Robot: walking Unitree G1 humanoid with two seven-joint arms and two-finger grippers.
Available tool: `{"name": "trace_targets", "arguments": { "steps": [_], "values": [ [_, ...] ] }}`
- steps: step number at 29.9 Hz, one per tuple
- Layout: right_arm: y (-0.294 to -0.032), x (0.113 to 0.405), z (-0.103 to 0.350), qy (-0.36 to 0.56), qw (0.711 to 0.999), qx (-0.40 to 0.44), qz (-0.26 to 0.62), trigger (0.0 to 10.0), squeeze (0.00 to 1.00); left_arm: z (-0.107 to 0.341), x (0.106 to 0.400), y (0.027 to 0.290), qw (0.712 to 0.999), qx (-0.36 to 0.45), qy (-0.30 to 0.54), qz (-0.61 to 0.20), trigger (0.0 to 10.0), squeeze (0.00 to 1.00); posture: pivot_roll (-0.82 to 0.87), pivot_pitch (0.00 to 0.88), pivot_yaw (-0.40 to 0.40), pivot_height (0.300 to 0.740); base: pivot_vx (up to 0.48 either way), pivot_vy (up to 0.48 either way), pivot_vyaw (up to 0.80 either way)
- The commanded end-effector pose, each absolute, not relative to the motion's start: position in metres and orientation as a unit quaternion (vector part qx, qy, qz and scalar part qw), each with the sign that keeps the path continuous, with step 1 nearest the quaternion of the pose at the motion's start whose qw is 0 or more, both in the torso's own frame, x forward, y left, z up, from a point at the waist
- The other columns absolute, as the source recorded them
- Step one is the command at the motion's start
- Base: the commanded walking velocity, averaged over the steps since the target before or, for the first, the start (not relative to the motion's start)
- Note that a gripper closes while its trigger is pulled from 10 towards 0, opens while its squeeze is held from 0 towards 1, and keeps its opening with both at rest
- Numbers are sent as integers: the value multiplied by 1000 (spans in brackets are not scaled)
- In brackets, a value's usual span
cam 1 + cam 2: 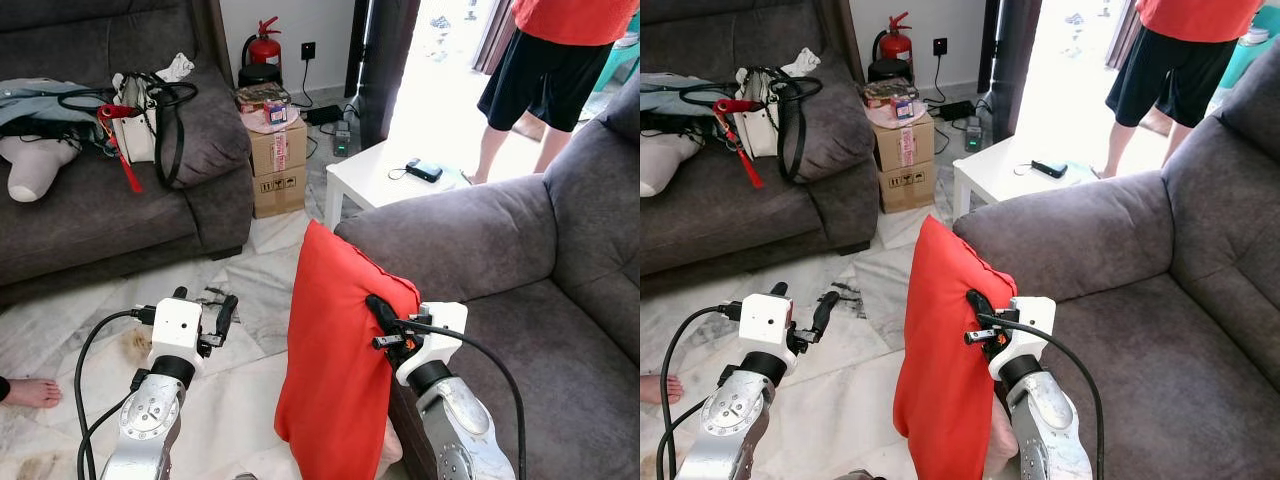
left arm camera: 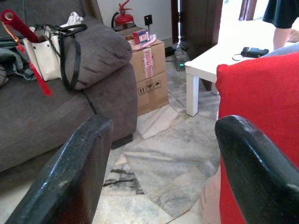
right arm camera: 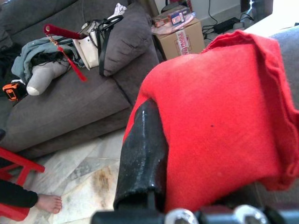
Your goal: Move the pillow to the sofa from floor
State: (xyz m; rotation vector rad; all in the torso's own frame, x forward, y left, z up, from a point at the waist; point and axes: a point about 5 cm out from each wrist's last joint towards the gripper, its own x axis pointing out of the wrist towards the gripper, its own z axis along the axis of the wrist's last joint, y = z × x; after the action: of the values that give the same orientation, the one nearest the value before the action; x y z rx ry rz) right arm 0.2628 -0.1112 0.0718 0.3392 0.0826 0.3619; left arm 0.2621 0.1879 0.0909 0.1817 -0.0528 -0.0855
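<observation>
At centre frame the right gripper (image 1: 378, 305) is clamped on the upper edge of the red pillow (image 1: 335, 360), which hangs upright beside the grey sofa's armrest (image 1: 450, 240). The left gripper (image 1: 205, 305), lower left, gapes wide and empty above the marble floor (image 1: 240, 290).

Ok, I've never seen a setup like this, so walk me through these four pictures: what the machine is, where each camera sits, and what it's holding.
This is a walking humanoid robot with two silver arms, each ending in a two-fingered black gripper. Two pictures come from cameras in its head, looking down at the living room; the other two come from cameras on its wrists. The right gripper is shut on a red pillow, held upright beside the grey sofa on the robot's right. The left gripper is open and holds nothing, above the marble floor. Behind stand a second sofa, cardboard boxes, a white table and a person.
</observation>
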Motion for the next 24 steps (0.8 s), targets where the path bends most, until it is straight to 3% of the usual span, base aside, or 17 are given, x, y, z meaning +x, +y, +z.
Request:
{"name": "trace_targets", "arguments": {
  "steps": [1,24],
  "values": [
    [-110,273,100,-35,968,167,184,10000,0,87,262,187,995,88,-15,-46,10000,0,55,55,-54,740,0,0,0],
    [-116,280,100,-28,972,149,182,10000,0,85,260,178,997,65,-21,-44,10000,0,44,54,-81,740,0,0,0]
  ]
}}
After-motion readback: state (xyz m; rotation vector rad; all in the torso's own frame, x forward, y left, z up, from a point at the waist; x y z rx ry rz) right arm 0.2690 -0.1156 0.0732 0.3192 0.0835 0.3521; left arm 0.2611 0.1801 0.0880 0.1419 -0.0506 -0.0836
